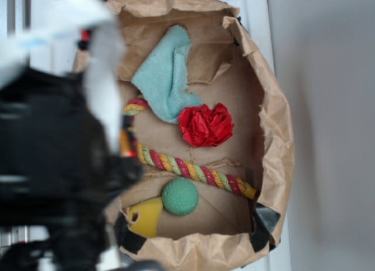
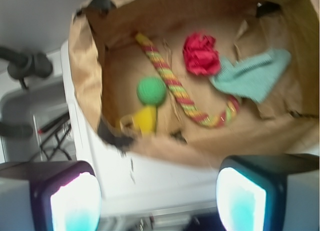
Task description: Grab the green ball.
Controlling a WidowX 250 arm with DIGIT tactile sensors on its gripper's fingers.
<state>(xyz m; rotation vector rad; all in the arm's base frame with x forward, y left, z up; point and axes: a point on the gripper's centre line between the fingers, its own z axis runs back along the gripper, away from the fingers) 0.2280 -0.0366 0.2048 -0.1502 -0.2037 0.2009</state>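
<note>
Blurred gripper (image 2: 157, 198) spread wide, seemingly above green ball (image 2: 151, 90)

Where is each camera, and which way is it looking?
Exterior: high above, looking down into the brown paper bag; the robot's blurry black arm fills the left.
Wrist: on the arm, outside the bag, looking in over its edge; the pincer shows at the bottom, jaws apart, holding nothing.
Both see: the green ball touching the yellow toy, plus rope, red flower and teal cloth.
</note>
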